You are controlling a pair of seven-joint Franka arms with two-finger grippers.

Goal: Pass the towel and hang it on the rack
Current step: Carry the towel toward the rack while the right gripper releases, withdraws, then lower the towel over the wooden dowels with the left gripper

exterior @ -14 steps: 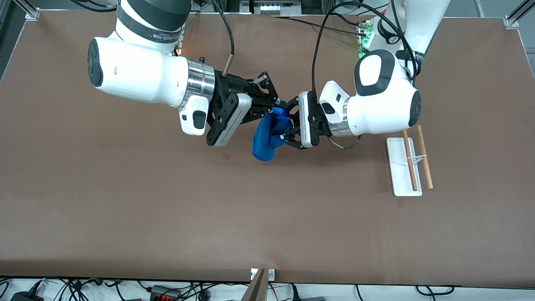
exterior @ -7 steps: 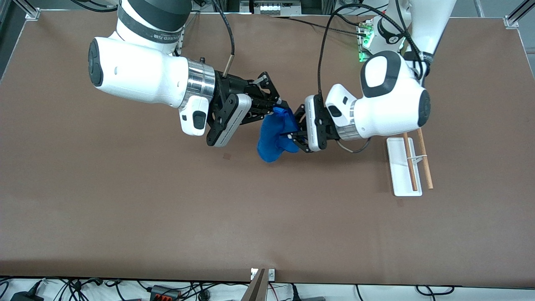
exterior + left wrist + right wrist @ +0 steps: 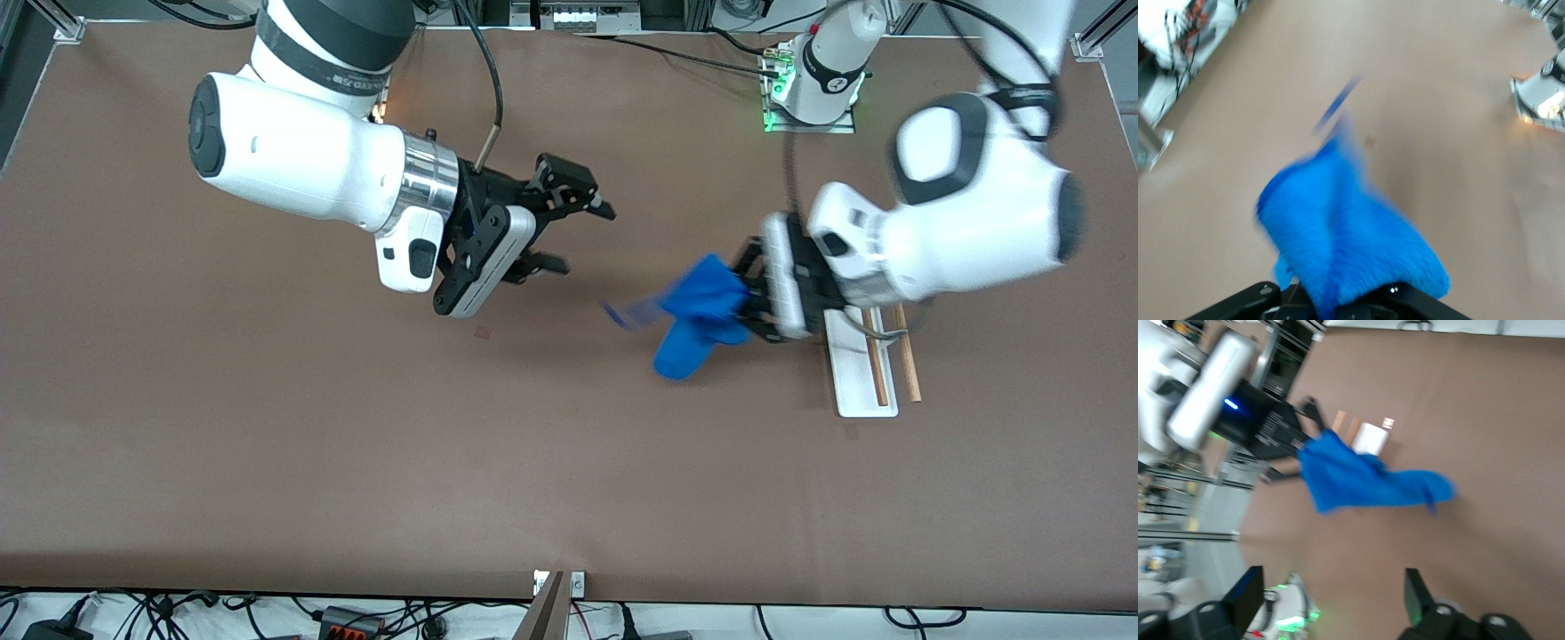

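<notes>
Brown matte table surface (image 3: 267, 427) fills the front view, with cables and power gear seen along its edges. Toward the right arm's end, the right gripper (image 3: 573, 236) is held above the bare table with its black fingers spread wide and nothing between them; in the right wrist view its two fingertips (image 3: 1248, 593) are seen well apart at the edge of the picture.

Over the middle of the table, toward the left arm's end, the bright royal-blue fuzzy microfibre towel (image 3: 698, 316) is held bunched in the left gripper (image 3: 747, 298), whose fingers are closed on one end of the cloth. The free end hangs down toward the table, and a thin blue strip is blurred out from it toward the right arm's end.

Just beside that gripper stands the small rack (image 3: 858, 369), with a white rectangular base and two parallel light-brown wooden rods; part of it is covered by the left arm's wrist.

The left wrist view shows only the towel (image 3: 1345, 233) close up, rising from the black fingers, with no rack in sight. The right wrist view shows the towel (image 3: 1358, 480) from farther off, held by the left gripper (image 3: 1313, 440), with the rack's rod ends (image 3: 1346, 427) just beside it.
</notes>
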